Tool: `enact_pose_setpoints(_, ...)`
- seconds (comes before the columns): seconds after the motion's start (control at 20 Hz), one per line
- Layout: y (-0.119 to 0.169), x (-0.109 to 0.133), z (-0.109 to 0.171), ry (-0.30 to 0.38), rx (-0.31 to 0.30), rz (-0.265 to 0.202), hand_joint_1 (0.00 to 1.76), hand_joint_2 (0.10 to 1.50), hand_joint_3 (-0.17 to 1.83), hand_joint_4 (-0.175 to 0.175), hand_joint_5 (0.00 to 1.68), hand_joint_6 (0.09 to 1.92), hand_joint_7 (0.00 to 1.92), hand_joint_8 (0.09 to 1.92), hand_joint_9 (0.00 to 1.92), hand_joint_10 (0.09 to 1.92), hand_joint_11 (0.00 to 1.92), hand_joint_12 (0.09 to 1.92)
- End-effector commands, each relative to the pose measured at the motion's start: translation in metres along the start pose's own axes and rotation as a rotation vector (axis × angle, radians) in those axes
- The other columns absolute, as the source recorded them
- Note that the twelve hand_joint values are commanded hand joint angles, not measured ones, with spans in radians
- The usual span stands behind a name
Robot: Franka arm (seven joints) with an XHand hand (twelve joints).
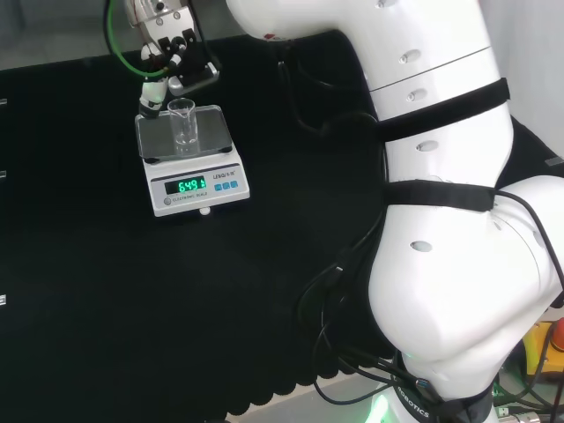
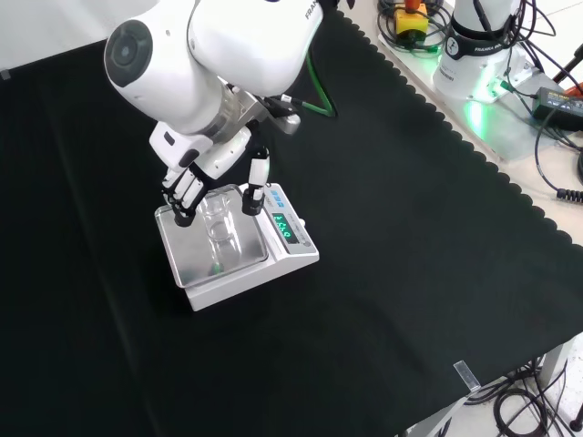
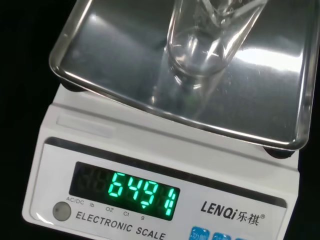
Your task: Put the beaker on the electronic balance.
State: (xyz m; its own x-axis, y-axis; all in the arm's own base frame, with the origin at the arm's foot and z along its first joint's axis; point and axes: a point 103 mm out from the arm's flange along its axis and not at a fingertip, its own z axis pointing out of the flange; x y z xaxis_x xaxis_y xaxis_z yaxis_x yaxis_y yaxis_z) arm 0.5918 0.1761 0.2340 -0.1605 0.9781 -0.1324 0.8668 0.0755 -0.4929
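Fingers [image 2: 187, 196] spread apart — beaker [image 2: 217, 221] upright on balance [image 2: 232, 264], black cloth [image 2: 392, 228] beneath

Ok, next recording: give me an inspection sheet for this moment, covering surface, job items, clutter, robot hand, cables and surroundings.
Surface: black cloth covers the bench, scalloped along its edge.
Job's things: clear beaker stands upright on the steel pan of the electronic balance; the balance display is lit green.
Clutter: nothing seen on the cloth besides the balance.
Grippers: robot hand is above the pan with fingers either side of the beaker; contact cannot be told.
Cables: green cable runs to the robot hand; black cables trail by the arm's base.
Surroundings: the arm's own base with cables sits beyond the cloth's edge in the front view.
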Motion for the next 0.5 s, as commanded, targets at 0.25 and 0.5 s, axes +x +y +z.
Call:
enact_pose_setpoints(0.25, 0.0010, 0.0038, -0.0022, 0.033, 0.000, -0.023, 0.67, 0.96, -0.17, -0.175, 0.15, 0.09, 0.00, 0.55, 0.00, 0.91, 0.40, 1.42)
enact_pose_setpoints(0.5, 0.0010, 0.0064, -0.0022, 0.026, 0.005, -0.023, 0.66, 0.96, -0.17, -0.174, 0.15, 0.09, 0.00, 0.55, 0.00, 0.92, 0.40, 1.43)
